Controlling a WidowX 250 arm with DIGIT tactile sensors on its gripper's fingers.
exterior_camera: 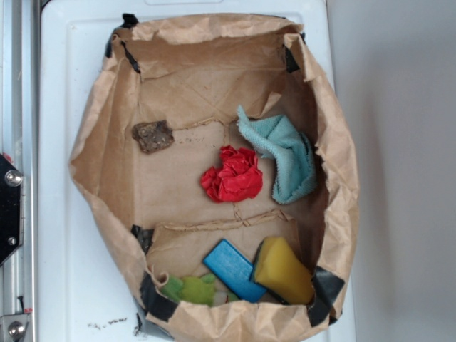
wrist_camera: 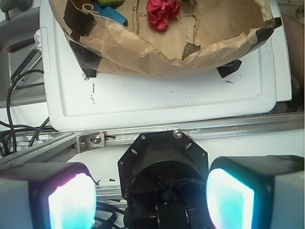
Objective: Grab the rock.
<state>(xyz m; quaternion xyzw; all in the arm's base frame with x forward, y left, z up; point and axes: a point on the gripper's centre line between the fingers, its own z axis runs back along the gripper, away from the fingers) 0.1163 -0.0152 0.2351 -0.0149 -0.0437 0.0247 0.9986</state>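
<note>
One small dark brown speckled rock [exterior_camera: 152, 135] is seen on the floor of the brown paper bag [exterior_camera: 335, 164], up-left of the red crumpled paper ball [exterior_camera: 232, 175]. Gripper [wrist_camera: 150, 198] is held outside the bag, jaws spread, empty; rock lies ahead past the near bag wall.

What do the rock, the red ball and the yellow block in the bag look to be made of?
The rock: apparently stone, matte dark brown, with a rough speckled surface. The red ball: likely crumpled paper, judging by its sharp creases and folds. The yellow block: probably sponge or foam, dull with soft rounded edges. All lie in a creased brown paper bag.
</note>
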